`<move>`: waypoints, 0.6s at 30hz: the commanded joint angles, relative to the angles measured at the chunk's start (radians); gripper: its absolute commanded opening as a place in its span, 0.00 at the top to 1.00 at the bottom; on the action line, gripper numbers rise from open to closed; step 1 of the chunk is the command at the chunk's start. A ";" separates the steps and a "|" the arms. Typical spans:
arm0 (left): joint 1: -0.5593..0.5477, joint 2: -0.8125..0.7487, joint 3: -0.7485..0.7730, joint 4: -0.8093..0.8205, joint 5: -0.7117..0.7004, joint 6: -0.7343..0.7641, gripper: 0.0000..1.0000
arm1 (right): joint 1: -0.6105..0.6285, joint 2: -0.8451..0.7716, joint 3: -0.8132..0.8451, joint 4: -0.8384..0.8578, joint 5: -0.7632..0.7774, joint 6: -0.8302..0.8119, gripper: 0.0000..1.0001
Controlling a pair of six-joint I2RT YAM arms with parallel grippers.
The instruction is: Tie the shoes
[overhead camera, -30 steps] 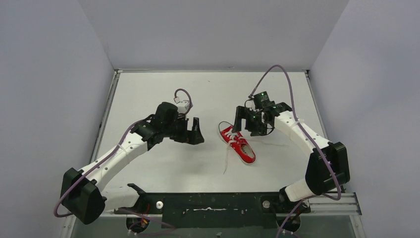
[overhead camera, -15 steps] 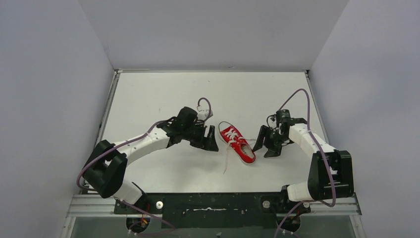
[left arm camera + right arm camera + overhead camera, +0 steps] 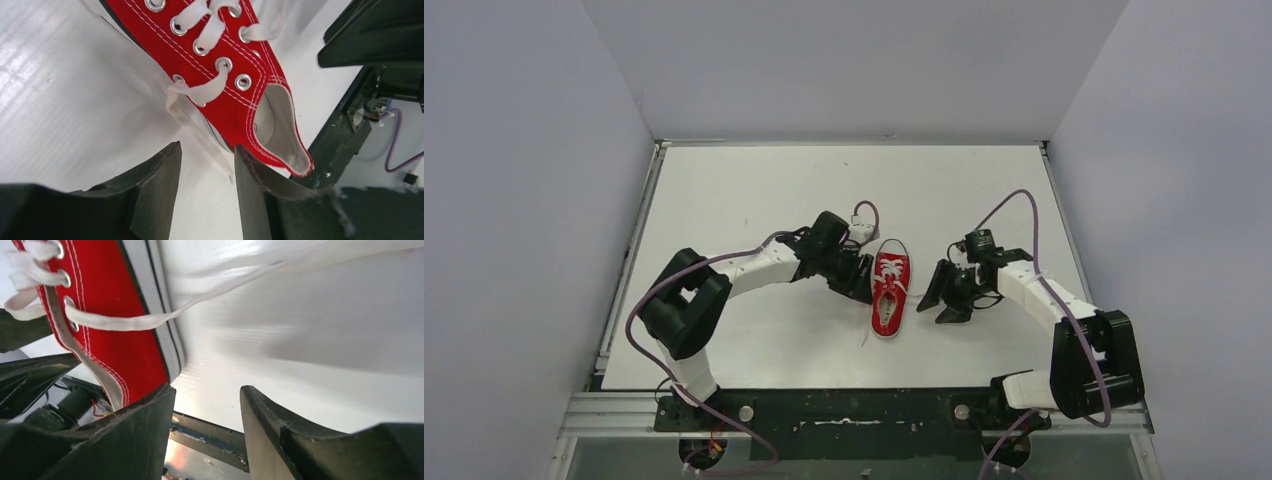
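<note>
The shoes are a single red sneaker (image 3: pixel 889 295) with white laces, lying lengthwise front to back on the white table. My left gripper (image 3: pixel 862 283) is low against its left side and partly open. In the left wrist view the sneaker (image 3: pixel 225 100) fills the top, and a loose lace (image 3: pixel 197 95) trails down into the gap of that gripper (image 3: pixel 207 146), ungripped. My right gripper (image 3: pixel 941 300) is low just right of the shoe, partly open and empty. In the right wrist view the sneaker (image 3: pixel 125 335) lies beside one finger of this gripper (image 3: pixel 208 388), and a lace (image 3: pixel 150 320) runs away across the table.
The white table (image 3: pixel 754 200) is boxed in by pale walls at the back and both sides. A black base rail (image 3: pixel 844 410) runs along the near edge. Purple cables loop above both wrists.
Both arms have come down to flank the shoe, and both sets of jaws have narrowed. The shoe has swung from a diagonal to lying straight front to back.
</note>
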 commanded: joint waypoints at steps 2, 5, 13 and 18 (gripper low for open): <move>0.036 0.051 0.024 0.137 0.033 0.037 0.67 | -0.117 -0.045 0.034 -0.103 0.029 -0.042 0.48; 0.041 0.076 0.018 0.198 0.052 0.031 0.68 | -0.154 -0.036 0.070 -0.152 0.048 -0.094 0.48; 0.020 0.139 0.046 0.258 0.049 0.034 0.68 | -0.158 0.009 0.098 -0.138 0.041 -0.072 0.48; 0.007 0.097 -0.020 0.343 0.059 -0.046 0.67 | -0.159 0.037 0.109 -0.132 0.052 -0.084 0.48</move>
